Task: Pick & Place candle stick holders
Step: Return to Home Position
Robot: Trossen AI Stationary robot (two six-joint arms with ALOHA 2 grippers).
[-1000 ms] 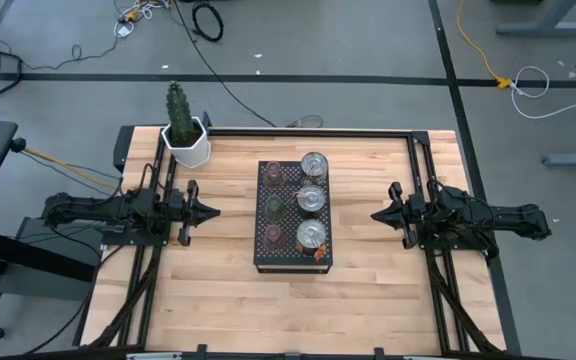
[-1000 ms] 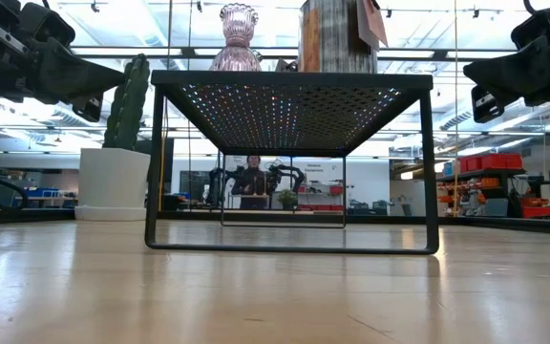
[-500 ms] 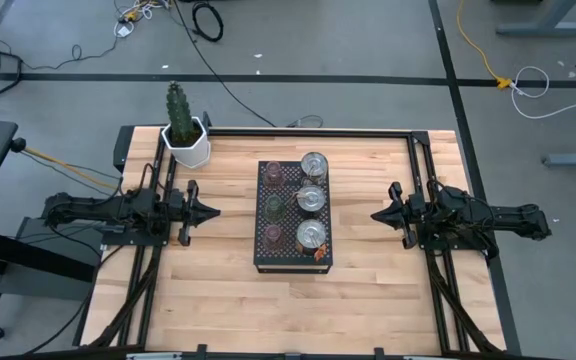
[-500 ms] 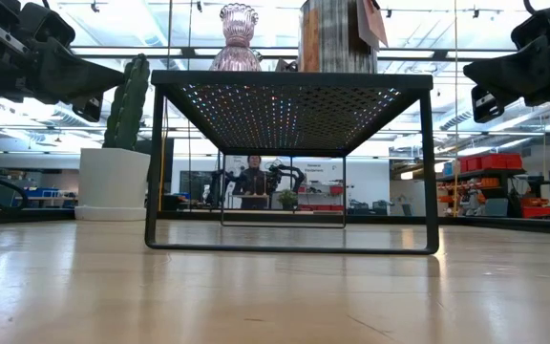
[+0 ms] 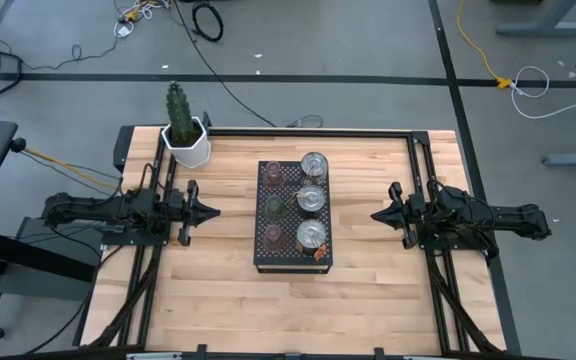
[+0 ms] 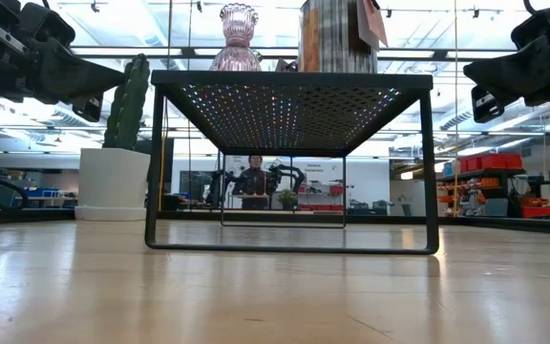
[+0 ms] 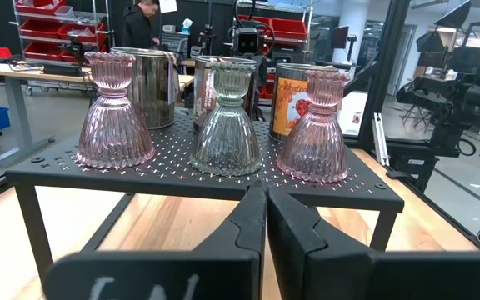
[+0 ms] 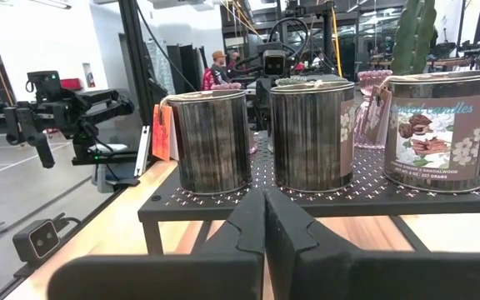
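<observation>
Beside glass candle stick holders [image 7: 117, 112], a tin [image 8: 434, 133] reads "scented candles".

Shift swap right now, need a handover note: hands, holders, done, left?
Both shut and empty: left hand over the table's left side, right hand over its right.
On the black shelf at centre: pink holder, green holder, second pink holder in one row; three candle tins in the row beside.
Done: all six stand upright on the shelf.
Left: apparently nothing to place; arms look homed.
</observation>
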